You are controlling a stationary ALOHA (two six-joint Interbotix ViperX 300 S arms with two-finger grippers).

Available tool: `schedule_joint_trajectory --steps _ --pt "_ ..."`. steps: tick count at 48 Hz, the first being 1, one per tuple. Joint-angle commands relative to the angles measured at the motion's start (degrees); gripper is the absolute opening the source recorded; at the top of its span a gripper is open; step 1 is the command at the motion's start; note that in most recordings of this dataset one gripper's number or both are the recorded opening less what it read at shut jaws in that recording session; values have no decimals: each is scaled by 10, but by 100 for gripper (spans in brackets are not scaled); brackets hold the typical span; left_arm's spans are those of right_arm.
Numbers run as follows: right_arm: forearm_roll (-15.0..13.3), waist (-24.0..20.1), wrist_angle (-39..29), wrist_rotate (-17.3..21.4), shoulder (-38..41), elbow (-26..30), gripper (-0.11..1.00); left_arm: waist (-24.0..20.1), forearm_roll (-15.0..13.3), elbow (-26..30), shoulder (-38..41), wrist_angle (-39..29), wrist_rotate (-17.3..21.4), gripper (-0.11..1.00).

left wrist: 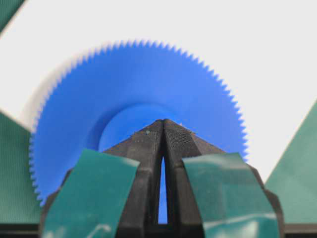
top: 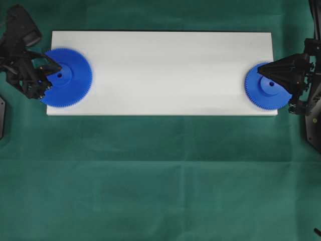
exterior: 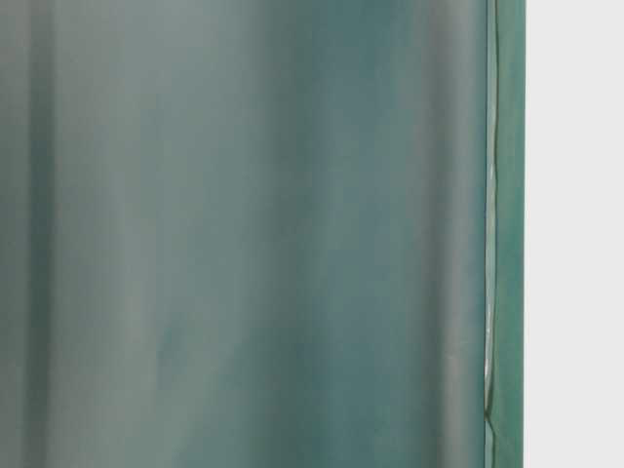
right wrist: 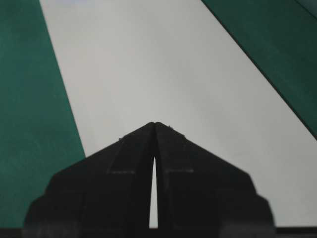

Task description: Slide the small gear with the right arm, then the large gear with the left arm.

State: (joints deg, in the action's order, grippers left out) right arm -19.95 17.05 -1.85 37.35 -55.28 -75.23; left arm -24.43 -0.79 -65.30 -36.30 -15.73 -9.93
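Large gear [top: 67,76] lying flat, hub up, at the white board's [top: 160,70] left end; no long axis. Small gear [top: 267,88] lying flat at the right end. Left gripper [top: 59,68] hovering over the large hub, jaws pressed together. Right gripper [top: 260,72] pointing over the small gear, jaws pressed together.

Black left arm [top: 22,60], teal tape patches, pointed black right tool [right wrist: 155,124]

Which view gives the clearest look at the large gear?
The overhead view: the large gear lies on the white board's left end, its left side partly covered by the left gripper. The left wrist view shows it close up, partly behind closed fingers.
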Motion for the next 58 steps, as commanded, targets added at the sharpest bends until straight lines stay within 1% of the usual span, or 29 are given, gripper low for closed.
schedule_joint_trajectory --steps 1,8,14,25,31,45,58 --pt "-1 -1 4 1 2 7 50 11 -1 14 -26 1 -1 0" --pt "-1 -1 4 1 2 7 50 22 -1 8 -71 2 -1 0" --pt "-1 -1 4 1 1 6 50 32 -1 -9 -111 11 -3 0" --pt "-3 -1 4 1 3 8 50 54 -1 -39 -170 47 -4 0" --pt "-3 -1 4 1 4 9 50 60 -1 -47 -181 62 -4 0" --pt "-3 -1 4 1 4 8 50 65 -1 -59 -178 74 -4 0" --pt "-3 -1 5 1 4 5 50 91 -1 -71 -178 124 -4 0"
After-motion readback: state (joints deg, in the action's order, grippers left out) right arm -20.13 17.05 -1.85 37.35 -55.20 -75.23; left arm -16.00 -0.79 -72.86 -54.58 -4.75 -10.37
